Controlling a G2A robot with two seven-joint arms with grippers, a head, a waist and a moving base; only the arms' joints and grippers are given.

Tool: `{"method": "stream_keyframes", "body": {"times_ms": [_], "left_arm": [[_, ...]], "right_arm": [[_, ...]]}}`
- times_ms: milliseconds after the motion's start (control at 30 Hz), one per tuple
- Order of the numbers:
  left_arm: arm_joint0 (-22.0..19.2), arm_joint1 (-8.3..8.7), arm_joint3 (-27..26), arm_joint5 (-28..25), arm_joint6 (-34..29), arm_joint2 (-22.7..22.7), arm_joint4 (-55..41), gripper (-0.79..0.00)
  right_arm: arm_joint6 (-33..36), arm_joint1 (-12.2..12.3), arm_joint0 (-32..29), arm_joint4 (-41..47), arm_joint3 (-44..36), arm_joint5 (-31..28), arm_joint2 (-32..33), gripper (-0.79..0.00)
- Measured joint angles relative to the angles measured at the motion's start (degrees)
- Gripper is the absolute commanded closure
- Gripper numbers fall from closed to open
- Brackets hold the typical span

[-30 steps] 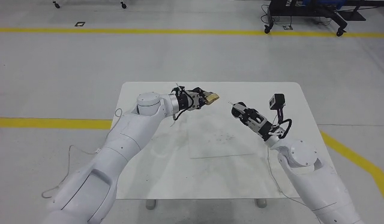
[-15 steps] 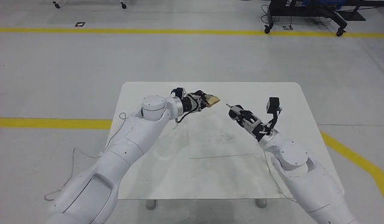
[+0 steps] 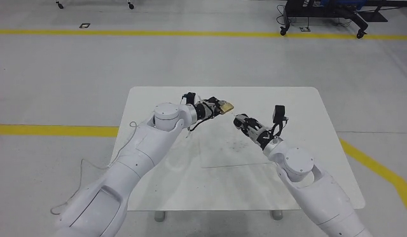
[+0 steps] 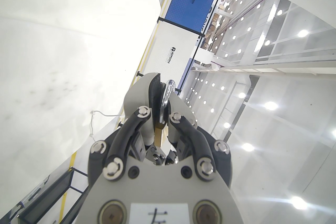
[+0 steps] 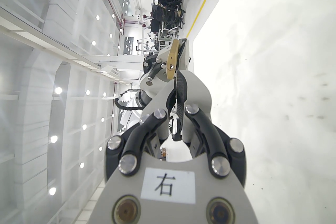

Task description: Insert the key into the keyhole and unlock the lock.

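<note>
Top view has the lock held above the surface in the left tool, clamped on it, its long axis running toward the right tool; that tool is pinched shut on the key, whose thin tip points back at the lock, near but apart. Right wrist view shows the keyhole end facing the key; this looks like the line-up step, and the next move calls for a straight push along the key's axis, then a turn.
</note>
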Motion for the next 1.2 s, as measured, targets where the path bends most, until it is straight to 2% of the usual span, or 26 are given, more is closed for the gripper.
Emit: {"method": "stream_keyframes", "body": {"times_ms": [333, 1200], "left_arm": [[0.3, -0.35, -0.1, 0.4, 0.2, -0.8, 2.3, 0.000], [0.8, -1.21, -0.1, 0.9, -0.9, -2.5, 7.4, 0.000]], "right_arm": [[1.2, -0.6, 0.1, 1.6, 0.8, -1.2, 0.6, 0.000], [0.8, -2.3, 1.7, 1.7, 2.5, 2.3, 0.5, 0.000]]}}
